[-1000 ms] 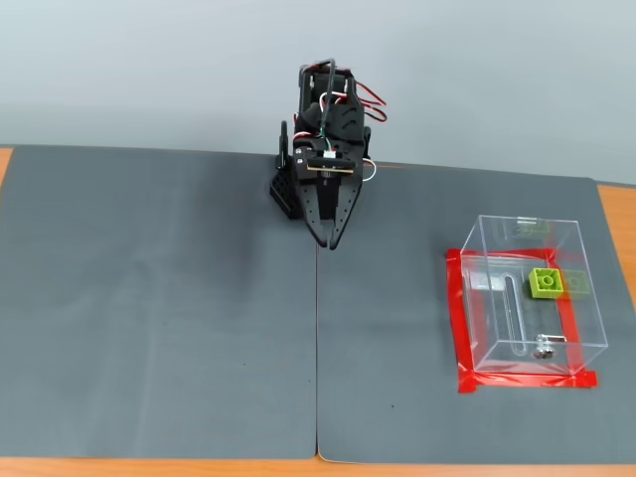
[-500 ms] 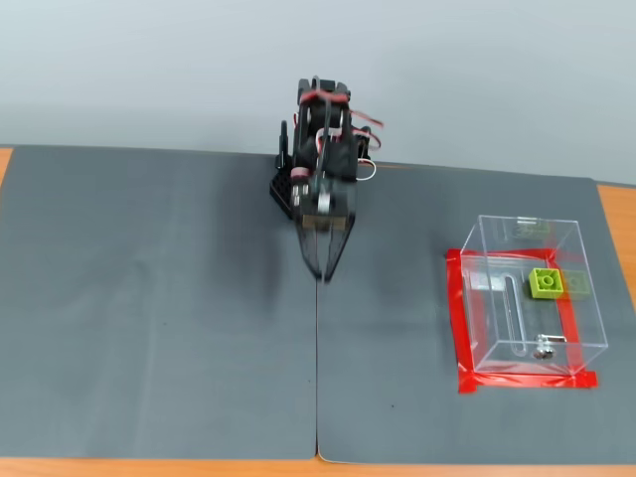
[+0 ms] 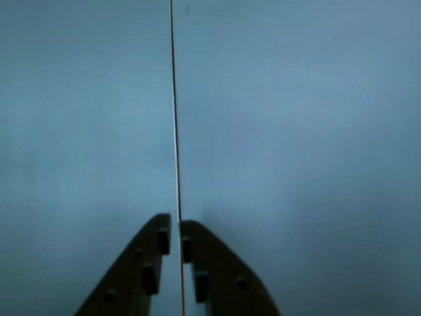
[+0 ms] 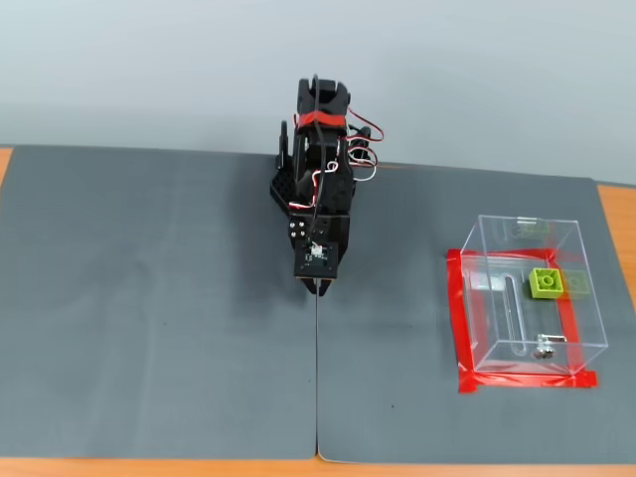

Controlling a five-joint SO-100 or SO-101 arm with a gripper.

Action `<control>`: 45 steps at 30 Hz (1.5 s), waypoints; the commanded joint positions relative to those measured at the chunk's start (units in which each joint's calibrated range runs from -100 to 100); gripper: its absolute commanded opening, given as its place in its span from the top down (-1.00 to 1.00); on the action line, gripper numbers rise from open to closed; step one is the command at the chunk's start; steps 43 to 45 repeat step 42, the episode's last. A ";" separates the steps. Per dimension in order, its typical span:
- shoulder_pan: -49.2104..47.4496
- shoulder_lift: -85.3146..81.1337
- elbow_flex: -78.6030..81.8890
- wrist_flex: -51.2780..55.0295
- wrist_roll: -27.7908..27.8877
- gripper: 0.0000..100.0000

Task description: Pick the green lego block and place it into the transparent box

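Lime-green studded plastic lego block (image 4: 545, 282): we log it inside clear plastic rectangular box (image 4: 586, 328); black two-finger gripper (image 3: 179, 227) closed, empty.

The arm (image 4: 320, 169) is folded low, its gripper (image 3: 179, 227) pointing down (fingers nearly together, empty).

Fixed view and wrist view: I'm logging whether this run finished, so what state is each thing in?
green lego block: inside the box, studs down.
transparent box: upright, open-topped, ringed by red tape.
gripper: shut, empty, over the mat seam.
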 commanded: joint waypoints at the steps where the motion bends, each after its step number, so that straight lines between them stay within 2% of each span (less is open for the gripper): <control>1: -0.03 -0.17 -3.37 6.13 0.21 0.96; 5: -0.10 -0.17 -4.45 8.82 0.21 0.96; 45: 0.05 -0.09 -4.45 8.82 -0.15 0.96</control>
